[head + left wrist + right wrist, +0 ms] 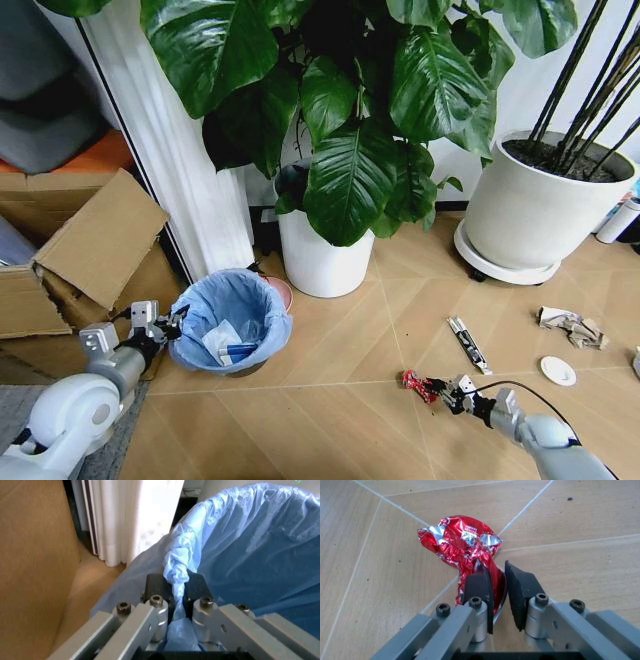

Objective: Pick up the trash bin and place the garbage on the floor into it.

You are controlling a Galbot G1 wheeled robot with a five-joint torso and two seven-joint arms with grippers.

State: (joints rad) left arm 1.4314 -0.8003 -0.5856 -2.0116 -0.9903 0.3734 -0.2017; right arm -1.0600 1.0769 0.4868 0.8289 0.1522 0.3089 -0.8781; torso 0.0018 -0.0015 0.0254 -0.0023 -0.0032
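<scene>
Red foil scrap (pixel 462 542) lies pinched in the right gripper (pixel 499 592).

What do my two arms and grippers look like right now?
Both arms are smooth white-grey shells. The left gripper and right gripper share bare silver metal linkages with dark hex bolts and flat black fingers. A thin dark cable runs along the right forearm.
</scene>
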